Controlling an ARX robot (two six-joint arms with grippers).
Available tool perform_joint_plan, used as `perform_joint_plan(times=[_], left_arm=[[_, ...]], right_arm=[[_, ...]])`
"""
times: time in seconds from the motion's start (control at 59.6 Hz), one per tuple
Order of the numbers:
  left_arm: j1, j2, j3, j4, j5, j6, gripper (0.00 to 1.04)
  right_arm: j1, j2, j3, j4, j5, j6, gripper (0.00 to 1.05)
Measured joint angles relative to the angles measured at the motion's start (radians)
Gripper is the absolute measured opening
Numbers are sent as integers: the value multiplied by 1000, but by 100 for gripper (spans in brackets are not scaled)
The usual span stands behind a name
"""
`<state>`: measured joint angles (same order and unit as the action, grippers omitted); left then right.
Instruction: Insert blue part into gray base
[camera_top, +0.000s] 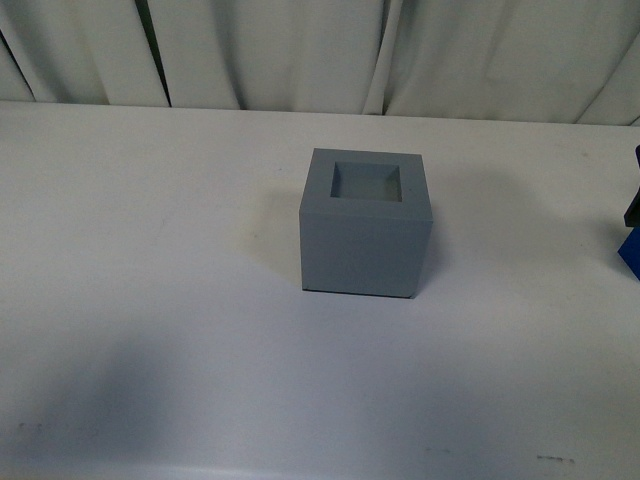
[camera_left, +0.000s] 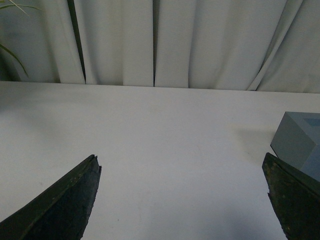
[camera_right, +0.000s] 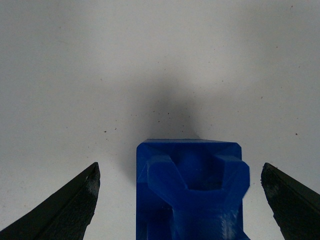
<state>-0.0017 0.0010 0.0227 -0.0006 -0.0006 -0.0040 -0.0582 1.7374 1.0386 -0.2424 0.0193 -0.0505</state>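
The gray base (camera_top: 367, 224) is a matte gray cube with a square recess in its top, standing mid-table in the front view. Its corner also shows in the left wrist view (camera_left: 299, 142). The blue part (camera_right: 190, 190) stands on the table between the fingers of my right gripper (camera_right: 180, 172), its loop handle facing the camera; the open jaws stand apart from it on both sides. In the front view only a sliver of the blue part (camera_top: 631, 250) shows at the right edge, under a dark bit of the right gripper (camera_top: 633, 205). My left gripper (camera_left: 182, 162) is open and empty over bare table, left of the base.
The white table (camera_top: 150, 250) runs back to a white curtain (camera_top: 300, 50). A plant leaf (camera_left: 10, 50) shows at the far left of the left wrist view.
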Motion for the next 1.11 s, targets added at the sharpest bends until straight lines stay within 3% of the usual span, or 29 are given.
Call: perform_joint_plan(times=[0.067, 0.369, 0.704, 0.973, 1.107], left_arm=[[0, 0, 0, 0, 0, 0, 98], [0, 0, 0, 0, 0, 0, 98], [0, 0, 0, 0, 0, 0, 98], [0, 0, 0, 0, 0, 0, 98], [0, 0, 0, 0, 0, 0, 98]], right_arm=[[2, 11, 0, 3, 2, 2, 94], [13, 16, 15, 10, 14, -5, 48], [45, -45, 21, 32, -11, -71, 48], [117, -137, 47, 42, -225, -171, 48], [160, -158, 72, 11, -390, -216, 48]])
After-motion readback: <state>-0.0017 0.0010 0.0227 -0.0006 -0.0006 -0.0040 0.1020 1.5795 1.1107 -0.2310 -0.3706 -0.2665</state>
